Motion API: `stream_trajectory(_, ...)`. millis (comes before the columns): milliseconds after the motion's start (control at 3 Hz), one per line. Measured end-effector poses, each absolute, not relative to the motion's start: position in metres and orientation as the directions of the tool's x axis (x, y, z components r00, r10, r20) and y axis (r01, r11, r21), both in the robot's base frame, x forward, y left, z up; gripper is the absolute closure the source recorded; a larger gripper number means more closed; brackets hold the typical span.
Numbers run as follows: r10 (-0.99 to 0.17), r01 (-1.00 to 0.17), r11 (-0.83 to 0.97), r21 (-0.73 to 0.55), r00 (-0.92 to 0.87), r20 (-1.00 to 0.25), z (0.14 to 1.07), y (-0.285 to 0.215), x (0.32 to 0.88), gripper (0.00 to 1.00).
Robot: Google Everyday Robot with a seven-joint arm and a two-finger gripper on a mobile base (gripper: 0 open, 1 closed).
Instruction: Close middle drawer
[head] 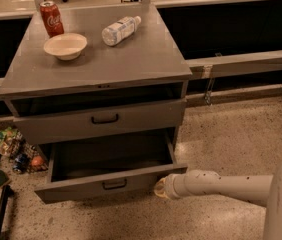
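The middle drawer [81, 186] is the grey drawer pulled far out of the cabinet, low near the floor. Its long tray looks dark and empty, and a small black bar handle [114, 184] sits at the centre of its front panel. My gripper [162, 188] is at the end of the white arm [221, 186] that reaches in from the right. It sits at the right end of the drawer's front panel and seems to touch that corner.
Above it, a taller grey drawer front [146, 115] with a larger handle stands slightly out. On the cabinet top [146, 59] are a red can [51, 18], a white bowl [65, 45] and a lying plastic bottle [120, 30]. Snack packets [6, 149] lie on the floor at left.
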State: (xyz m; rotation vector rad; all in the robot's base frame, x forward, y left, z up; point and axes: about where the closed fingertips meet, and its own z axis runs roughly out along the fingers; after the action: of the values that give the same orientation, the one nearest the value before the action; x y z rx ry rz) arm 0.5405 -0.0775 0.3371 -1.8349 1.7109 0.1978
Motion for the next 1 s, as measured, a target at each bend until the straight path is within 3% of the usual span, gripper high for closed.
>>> stream_trajectory(1000, -0.859, -0.896, -0.019, -0.444, 0.241, -0.451, 0.322, -0.074, 0.605, 1.00)
